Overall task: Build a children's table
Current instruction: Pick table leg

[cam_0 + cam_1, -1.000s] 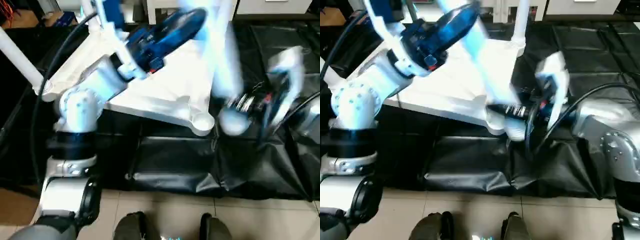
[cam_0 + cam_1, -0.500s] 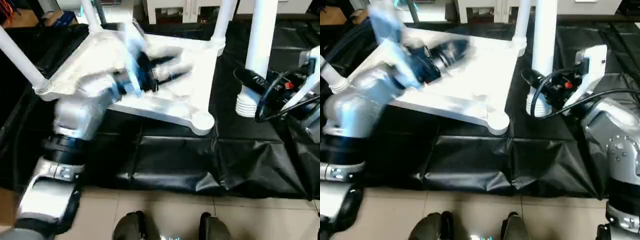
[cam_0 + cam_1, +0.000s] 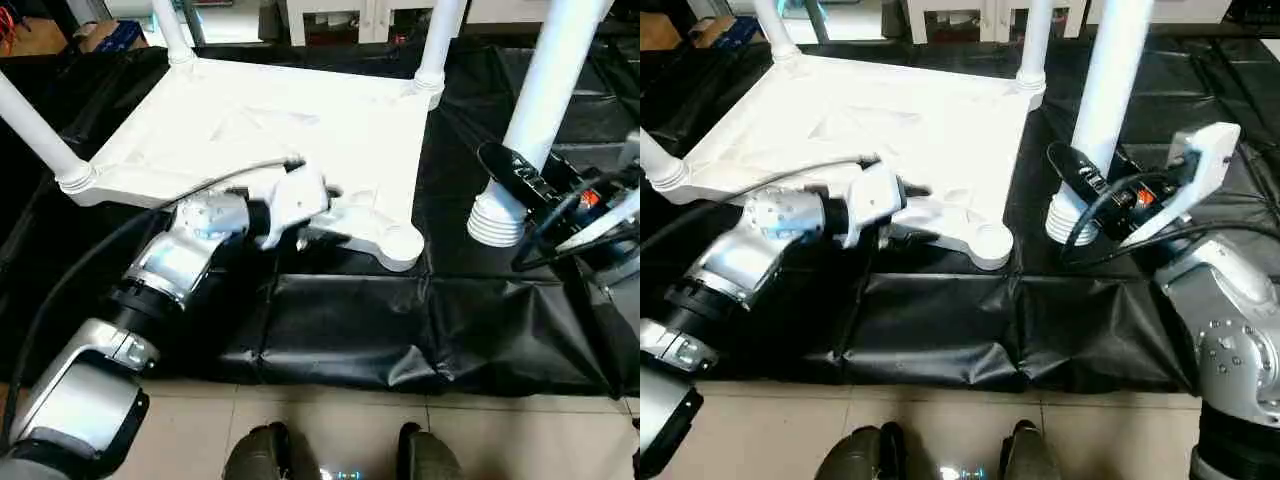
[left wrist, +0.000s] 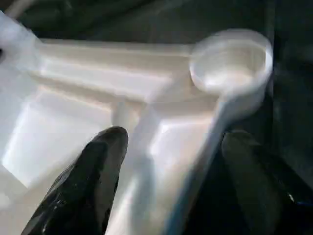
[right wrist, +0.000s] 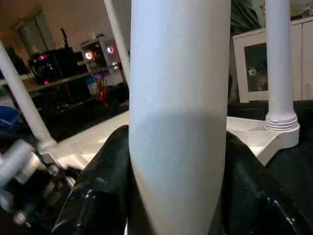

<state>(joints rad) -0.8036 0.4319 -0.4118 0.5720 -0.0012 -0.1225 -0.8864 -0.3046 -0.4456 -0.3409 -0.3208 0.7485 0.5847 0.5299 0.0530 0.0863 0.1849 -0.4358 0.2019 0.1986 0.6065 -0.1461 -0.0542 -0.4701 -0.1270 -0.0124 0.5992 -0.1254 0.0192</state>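
The white table top [image 3: 270, 120] lies upside down on the black mat. Legs stand in three corner sockets: near left [image 3: 35, 130], far left [image 3: 170, 30] and far right [image 3: 440, 35]. The near right socket [image 3: 400, 243] holds nothing. My left gripper [image 3: 335, 215] is open at the top's near edge beside that socket. Its fingers [image 4: 93, 181] straddle the raised rim, one inside and one outside. My right gripper [image 3: 510, 160] is shut on the fourth leg [image 3: 545, 90]. That leg stands nearly upright, with its ribbed end [image 3: 495, 220] low over the mat, right of the empty socket.
The black mat [image 3: 350, 330] is creased along its front, and tiled floor [image 3: 330, 420] with my feet [image 3: 260, 455] lies before it. A white shelving unit [image 3: 330, 15] stands behind the table. A cable [image 3: 120, 240] trails along my left forearm.
My left arm has swung down from over the table top to its near edge by the empty socket. My right gripper has brought the leg upright, off to the socket's right.
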